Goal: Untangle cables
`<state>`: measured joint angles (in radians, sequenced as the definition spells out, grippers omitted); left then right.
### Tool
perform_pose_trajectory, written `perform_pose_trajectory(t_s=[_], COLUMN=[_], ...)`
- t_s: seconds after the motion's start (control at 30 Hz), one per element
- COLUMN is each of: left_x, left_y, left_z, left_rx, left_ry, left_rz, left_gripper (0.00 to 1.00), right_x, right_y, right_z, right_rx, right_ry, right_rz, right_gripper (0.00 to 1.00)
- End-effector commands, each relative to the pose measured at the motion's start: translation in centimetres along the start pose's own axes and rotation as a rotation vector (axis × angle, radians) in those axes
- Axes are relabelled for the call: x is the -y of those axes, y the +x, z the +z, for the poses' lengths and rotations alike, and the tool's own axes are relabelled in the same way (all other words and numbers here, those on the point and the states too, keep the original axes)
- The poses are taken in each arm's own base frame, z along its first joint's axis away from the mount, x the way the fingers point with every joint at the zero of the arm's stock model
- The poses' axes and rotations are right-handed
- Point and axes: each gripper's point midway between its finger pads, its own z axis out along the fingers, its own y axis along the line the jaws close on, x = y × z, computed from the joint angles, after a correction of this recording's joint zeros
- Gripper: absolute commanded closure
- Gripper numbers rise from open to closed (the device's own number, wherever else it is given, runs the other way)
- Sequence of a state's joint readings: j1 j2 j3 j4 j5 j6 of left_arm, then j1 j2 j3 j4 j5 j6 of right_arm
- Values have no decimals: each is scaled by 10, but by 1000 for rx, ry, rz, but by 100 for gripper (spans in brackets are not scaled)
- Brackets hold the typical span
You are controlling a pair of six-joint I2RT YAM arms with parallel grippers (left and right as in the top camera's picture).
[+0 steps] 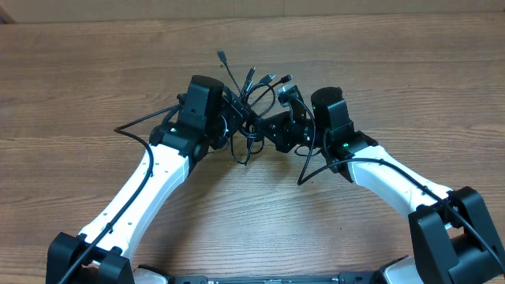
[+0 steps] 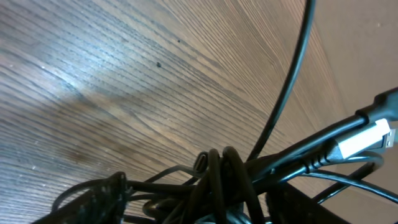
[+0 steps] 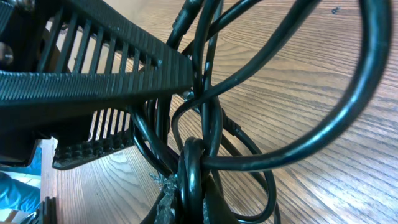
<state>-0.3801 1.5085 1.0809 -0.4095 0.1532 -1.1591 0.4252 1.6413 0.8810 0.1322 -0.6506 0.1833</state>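
One knot of cables (image 1: 251,106) sits mid-tabletop (image 1: 95,63) between two claws. Four plug tips (image 1: 223,56) fan outward, but the cords cannot be counted. The right claw (image 3: 165,106) is clenched on cables. The left claw (image 1: 234,110) has its fingers hidden, so I cannot tell its grip.

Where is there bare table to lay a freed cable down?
Bare table beyond the plug tips, left of the left arm, right of the right arm, and between both arms. Crowded around the cables at centre.
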Motion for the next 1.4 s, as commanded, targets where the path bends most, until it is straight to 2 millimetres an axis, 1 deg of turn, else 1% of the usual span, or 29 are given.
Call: perform_pose_trajectory(t_s=[0.0, 0.03, 0.13, 0.23, 0.3, 0.4, 0.57, 0.83, 0.87, 0.97, 1.03, 1.17, 1.27, 1.37], left_x=[10, 10, 10, 8, 8, 7, 6, 2, 2, 2, 2, 4, 7, 10], left_y=[3, 3, 4, 5, 5, 6, 6, 8, 8, 8, 8, 12, 14, 12], left_z=[0, 0, 0, 0, 0, 0, 0, 0, 0, 0, 0, -1, -2, -6], left_rx=[-15, -16, -21, -27, -30, -33, -35, -40, -40, -41, -42, -64, -80, -77], left_ry=[26, 26, 25, 20, 17, 14, 10, -3, -3, -3, -3, 6, 21, 37], left_rz=[5, 13, 30, 51, 51, 63, 87, 84, 84, 84, 84, 83, 83, 90], left_gripper=[39, 44, 54, 62, 63, 71, 78, 79, 78, 68, 66, 67, 74, 72], right_x=[-9, -9, -9, -9, -9, -8, -7, -7, -7, -7, -7, -5, -4, -4], right_y=[-13, -13, -13, -13, -13, -13, -13, -13, -13, -13, -13, -14, -13, -13], right_z=[-1, -1, -1, -1, -1, -1, -1, -1, -1, -1, -1, -1, -1, -1], right_rx=[24, 24, 24, 24, 25, 26, 27, 27, 27, 27, 27, 29, 28, 28], right_ry=[-32, -32, -32, -32, -31, -25, -21, -21, -21, -21, -21, -6, -2, -2], right_rz=[-36, -36, -36, -36, -36, -36, -36, -36, -35, -36, -36, -33, -32, -32], right_gripper=[96, 96, 96, 96, 96, 96, 96, 96, 96, 95, 95, 95, 95, 95])
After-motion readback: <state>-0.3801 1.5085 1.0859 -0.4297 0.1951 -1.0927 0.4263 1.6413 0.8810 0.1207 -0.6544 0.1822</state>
